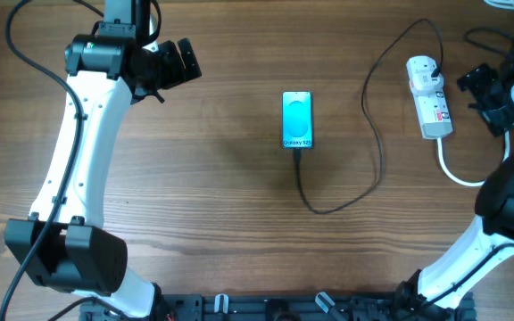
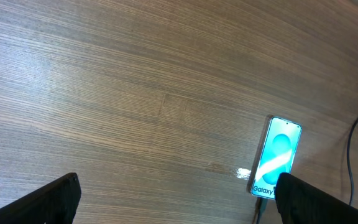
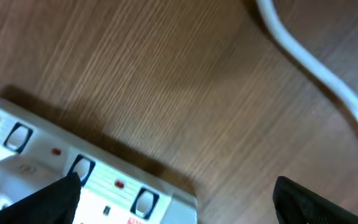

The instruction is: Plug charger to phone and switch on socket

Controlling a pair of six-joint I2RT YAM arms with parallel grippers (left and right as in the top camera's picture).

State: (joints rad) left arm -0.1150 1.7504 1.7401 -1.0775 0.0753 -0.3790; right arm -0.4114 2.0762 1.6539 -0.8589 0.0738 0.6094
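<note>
The phone (image 1: 297,119) lies at the table's middle, cyan screen up, "Galaxy S25" text at its near end. It also shows in the left wrist view (image 2: 278,155). The charger cable (image 1: 377,143) runs from the phone's near end, loops right and up to its white plug (image 1: 424,73) seated in the socket (image 1: 431,107). The socket shows in the right wrist view (image 3: 98,186) with rocker switches and red markings. My left gripper (image 1: 178,61) is open and empty, up and left of the phone. My right gripper (image 1: 482,96) is open and empty, just right of the socket.
The socket's thick white cord (image 1: 458,171) curves from its near end toward my right arm; it also shows in the right wrist view (image 3: 319,71). Robot cables lie at the far right corner (image 1: 502,11). The arm bases stand at the front edge.
</note>
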